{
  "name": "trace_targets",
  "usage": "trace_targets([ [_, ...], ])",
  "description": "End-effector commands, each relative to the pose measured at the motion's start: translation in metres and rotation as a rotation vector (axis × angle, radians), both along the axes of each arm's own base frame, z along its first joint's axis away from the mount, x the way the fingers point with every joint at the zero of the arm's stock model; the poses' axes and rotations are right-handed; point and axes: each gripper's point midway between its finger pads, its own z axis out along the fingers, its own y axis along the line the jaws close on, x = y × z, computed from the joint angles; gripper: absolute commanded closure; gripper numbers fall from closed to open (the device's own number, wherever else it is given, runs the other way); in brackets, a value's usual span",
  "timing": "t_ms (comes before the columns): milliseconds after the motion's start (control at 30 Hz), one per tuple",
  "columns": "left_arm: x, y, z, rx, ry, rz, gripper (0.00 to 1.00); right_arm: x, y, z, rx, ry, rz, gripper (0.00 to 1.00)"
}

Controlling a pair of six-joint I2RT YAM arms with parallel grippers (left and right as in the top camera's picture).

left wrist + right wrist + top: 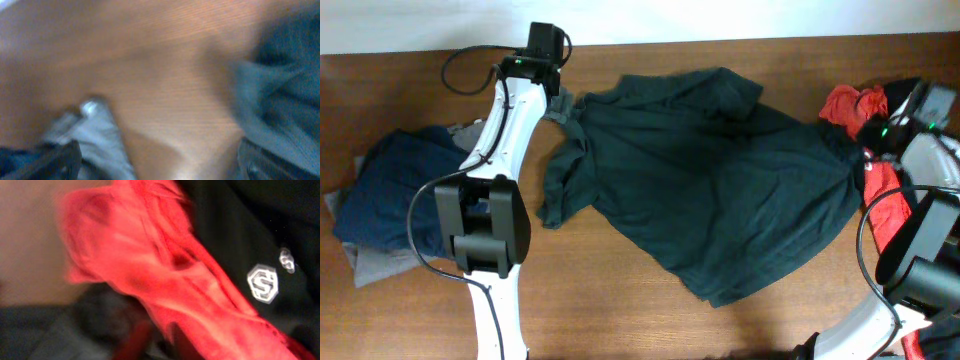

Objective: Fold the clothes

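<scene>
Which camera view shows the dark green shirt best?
The overhead view: nearly the whole dark green shirt lies spread on the table there. The left wrist view shows only a blurred piece at its right edge. In the right wrist view I cannot tell it from other dark fabric.

Left gripper (160,161) spread wide, right arm (920,235) outstretched
</scene>
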Motion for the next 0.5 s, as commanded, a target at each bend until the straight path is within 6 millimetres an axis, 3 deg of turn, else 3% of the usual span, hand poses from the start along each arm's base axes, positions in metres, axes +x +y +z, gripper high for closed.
trace_targets([
  [0, -0.022, -0.042, -0.006, -0.224, 0.116, -0.123, 0.01, 0.023, 0.023, 0.045, 0.092, -0.102, 0.123, 0.57],
  [167, -0.041, -0.06, -0.036, -0.323, 0.219, -0.2, 0.08, 0.019, 0.063, 0.075, 0.291, -0.11, 0.225, 0.53],
  [367, -0.031, -0.062, -0.064, -0.319, 0.197, -0.223, 0.1, -0.005, 0.106, 0.069, 0.423, -0.012, 0.321, 0.53],
  [467, -0.018, -0.064, -0.073, -0.32, 0.159, -0.233, 0.36, -0.012, 0.131, 0.065, 0.426, 0.038, 0.402, 0.53],
])
